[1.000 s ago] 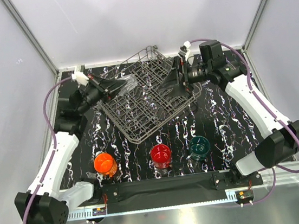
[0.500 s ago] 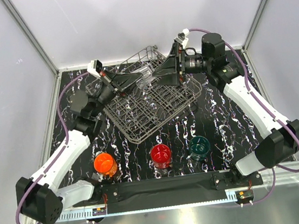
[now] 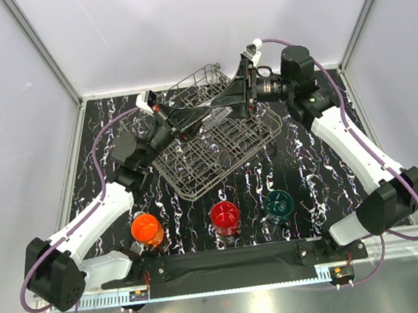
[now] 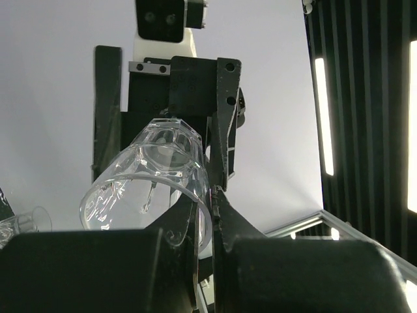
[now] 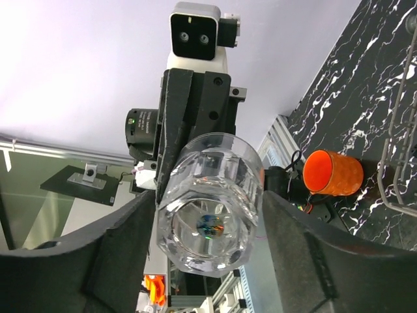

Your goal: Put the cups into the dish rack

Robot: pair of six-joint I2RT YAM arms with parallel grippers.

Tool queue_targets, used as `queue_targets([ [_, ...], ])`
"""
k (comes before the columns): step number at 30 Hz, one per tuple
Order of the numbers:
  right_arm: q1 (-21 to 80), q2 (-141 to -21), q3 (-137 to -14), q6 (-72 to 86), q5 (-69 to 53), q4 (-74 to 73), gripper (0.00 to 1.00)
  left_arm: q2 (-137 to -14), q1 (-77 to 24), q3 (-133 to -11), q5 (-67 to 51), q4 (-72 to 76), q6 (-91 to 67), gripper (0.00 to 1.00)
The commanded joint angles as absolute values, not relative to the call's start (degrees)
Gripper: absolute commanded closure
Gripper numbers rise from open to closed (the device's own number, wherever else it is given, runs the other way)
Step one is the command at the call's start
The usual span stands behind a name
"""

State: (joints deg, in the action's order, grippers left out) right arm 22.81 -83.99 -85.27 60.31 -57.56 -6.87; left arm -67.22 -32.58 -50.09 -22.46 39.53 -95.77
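A clear cup hangs in the air above the dish rack, between both grippers. My left gripper is shut on its rim, one finger inside and one outside the wall, as the left wrist view shows on the clear cup at the left gripper. My right gripper is open, its fingers on either side of the clear cup's thick base, close to its sides. The orange cup, red cup and teal cup stand in a row near the front edge.
The wire rack sits tilted at the back middle of the black marbled table. Its rim and the orange cup show in the right wrist view. A small clear object shows at the left wrist view's lower left.
The left arm has swung right and up with the clear cup to meet the right gripper. The right gripper has risen higher above the rack, and its fingers have narrowed around the cup's base.
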Motion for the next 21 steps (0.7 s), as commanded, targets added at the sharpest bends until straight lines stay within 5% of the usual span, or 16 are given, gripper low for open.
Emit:
queue_targets([
  [1,23.6,-84.0,-87.5,61.1,-58.0,-3.5,0.28,-65.2,-33.0,-49.9,-20.2,43.2,-95.8,1.0],
  [3,23.7,-84.2,-86.8,62.1,-58.4,-2.1,0.37,-65.1,-33.0,-49.7,-19.7,42.9,-96.0,1.0],
  [11,24.0,-83.6,-85.2,62.8,-58.4,-1.0,0.39,-65.7,-33.2,-49.9,-19.6,43.1,-96.1,1.0],
  [16,24.1,-83.8,-85.1,63.0,-58.4,-0.8,0.78,-65.9,-33.5,-49.2,-20.3,42.5,-96.2,1.0],
  [19,24.1,-83.9,-85.1,61.5,-57.6,-2.1,0.95,-64.8,-33.5,-49.4,-21.1,38.3,-94.6,0.98],
  [21,24.2,-83.8,-85.0,60.3,-57.0,-3.8,1.0,-63.5,-33.5,-49.7,-21.8,32.5,-92.9,0.87],
])
